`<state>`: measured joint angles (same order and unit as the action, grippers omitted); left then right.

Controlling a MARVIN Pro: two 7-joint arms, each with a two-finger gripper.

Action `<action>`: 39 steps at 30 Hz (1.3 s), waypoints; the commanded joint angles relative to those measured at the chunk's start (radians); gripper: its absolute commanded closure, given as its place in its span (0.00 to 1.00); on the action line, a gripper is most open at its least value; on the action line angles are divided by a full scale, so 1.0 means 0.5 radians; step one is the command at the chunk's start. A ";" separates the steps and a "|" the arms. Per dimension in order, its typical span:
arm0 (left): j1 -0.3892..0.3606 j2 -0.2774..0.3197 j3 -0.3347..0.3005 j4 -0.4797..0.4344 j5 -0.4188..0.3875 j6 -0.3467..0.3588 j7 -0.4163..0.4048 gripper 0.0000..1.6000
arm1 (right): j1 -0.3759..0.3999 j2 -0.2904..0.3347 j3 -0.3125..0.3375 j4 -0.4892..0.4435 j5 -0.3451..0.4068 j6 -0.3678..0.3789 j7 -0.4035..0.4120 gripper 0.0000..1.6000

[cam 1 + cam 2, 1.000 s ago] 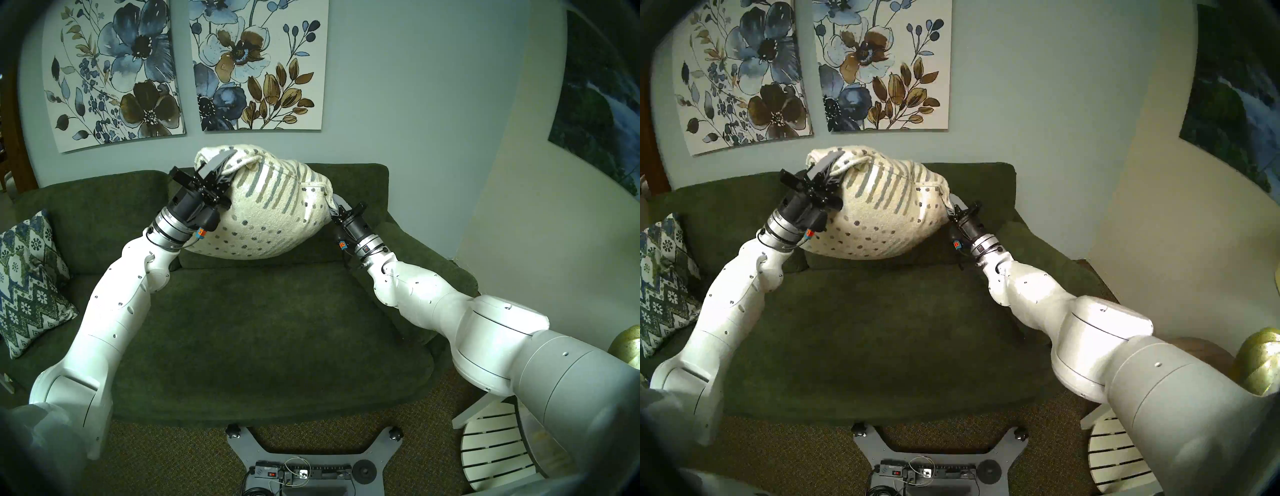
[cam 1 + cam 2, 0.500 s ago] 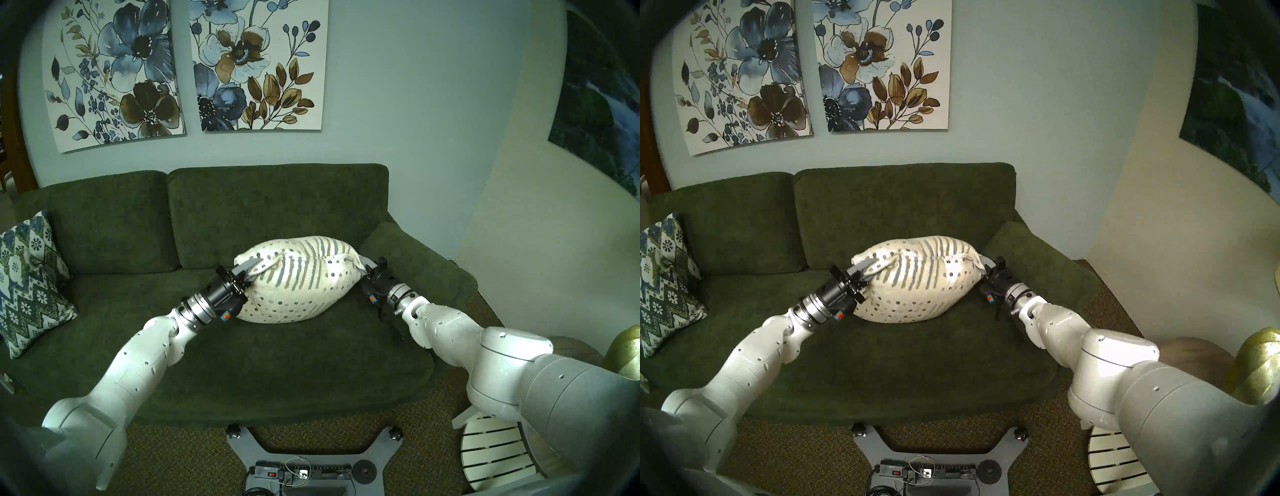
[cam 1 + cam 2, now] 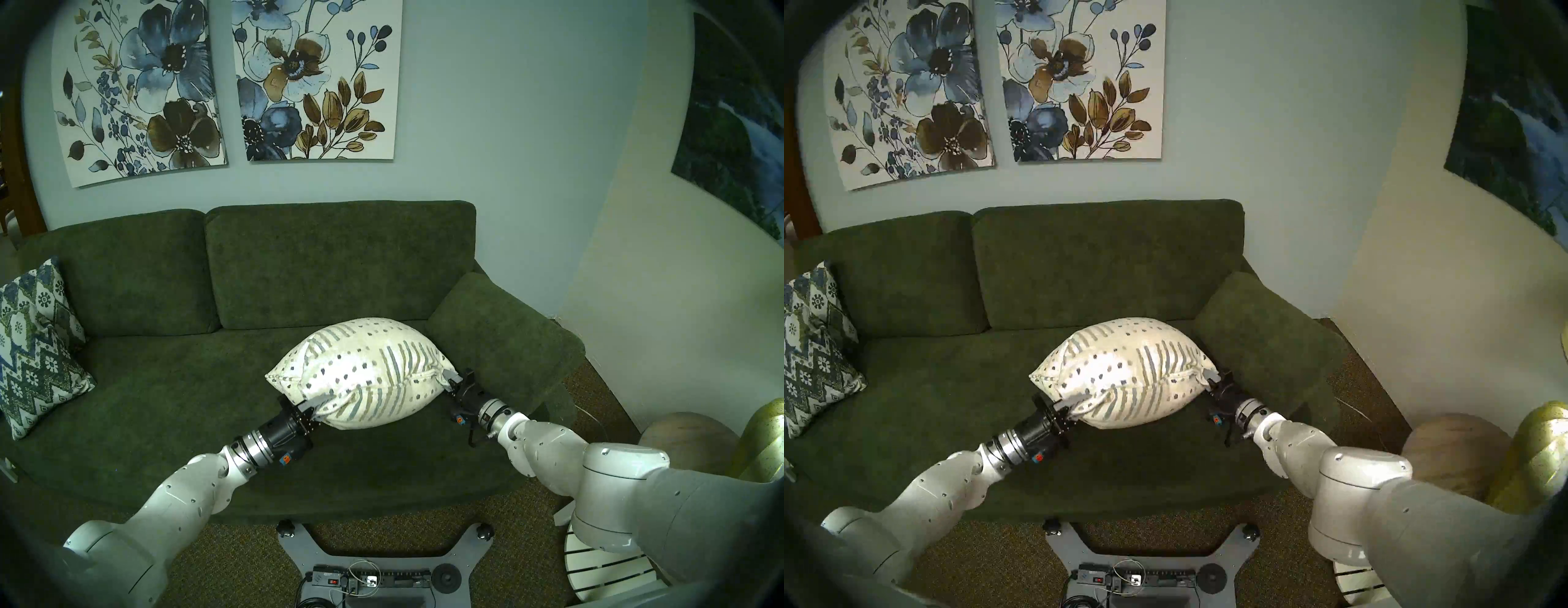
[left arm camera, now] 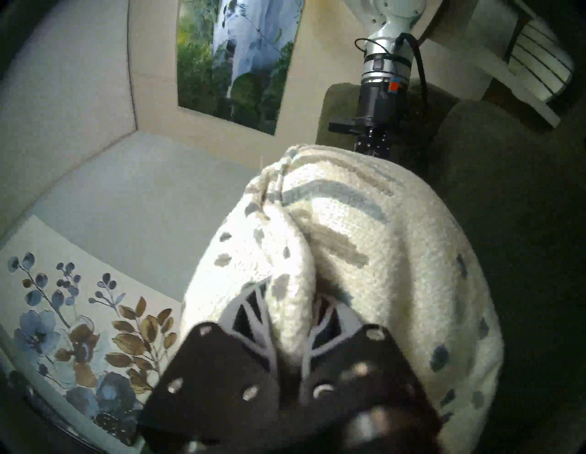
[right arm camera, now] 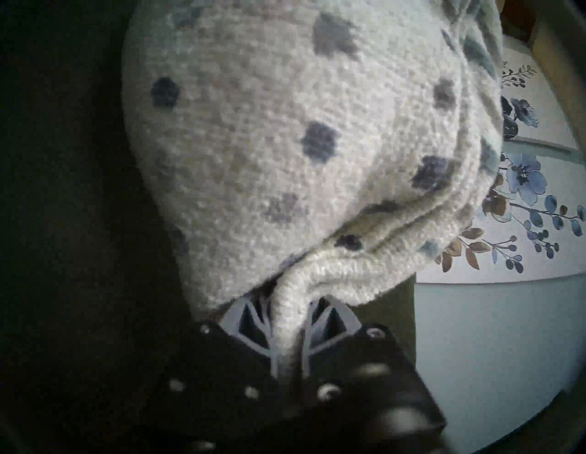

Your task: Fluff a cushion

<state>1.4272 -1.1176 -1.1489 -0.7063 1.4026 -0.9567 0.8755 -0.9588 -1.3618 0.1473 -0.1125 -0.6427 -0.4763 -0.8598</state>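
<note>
Cushion (image 3: 365, 373) in cream with grey-blue and olive dashes and stripes sits plump on the seat of the dark green sofa (image 3: 178, 382), toward its right end and just beside the armrest (image 3: 500, 335). Both arms reach in low from the front: the left gripper (image 3: 313, 406) is clamped on the near-left corner, the right gripper (image 3: 450, 379) pinches the piped edge at the right corner. A blue-green zigzag pillow (image 3: 36, 344) leans at the sofa's far left end, well apart.
</note>
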 commanded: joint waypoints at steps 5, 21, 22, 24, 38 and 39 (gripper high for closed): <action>0.130 -0.035 0.043 0.242 -0.001 -0.006 -0.058 1.00 | -0.267 -0.070 -0.013 -0.008 0.014 -0.042 0.068 1.00; -0.130 -0.020 -0.131 -0.019 -0.064 -0.006 0.051 1.00 | 0.058 -0.018 0.139 -0.091 0.124 -0.097 -0.066 1.00; -0.147 -0.016 -0.147 -0.063 -0.064 -0.006 0.061 1.00 | 0.081 -0.016 0.152 -0.103 0.130 -0.102 -0.087 1.00; -0.165 -0.022 -0.165 -0.113 -0.063 -0.006 0.074 1.00 | 0.106 -0.020 0.166 -0.125 0.135 -0.109 -0.121 1.00; -0.387 -0.121 -0.200 -0.521 -0.083 -0.006 0.097 1.00 | 0.373 -0.009 0.250 -0.246 0.166 -0.115 -0.332 1.00; -0.394 -0.124 -0.199 -0.534 -0.084 -0.006 0.099 1.00 | 0.378 -0.003 0.253 -0.245 0.165 -0.114 -0.340 1.00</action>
<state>1.3208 -1.1364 -1.2559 -0.8810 1.3625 -0.9514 0.8738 -0.8637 -1.3603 0.2671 -0.1921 -0.5486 -0.5338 -0.9722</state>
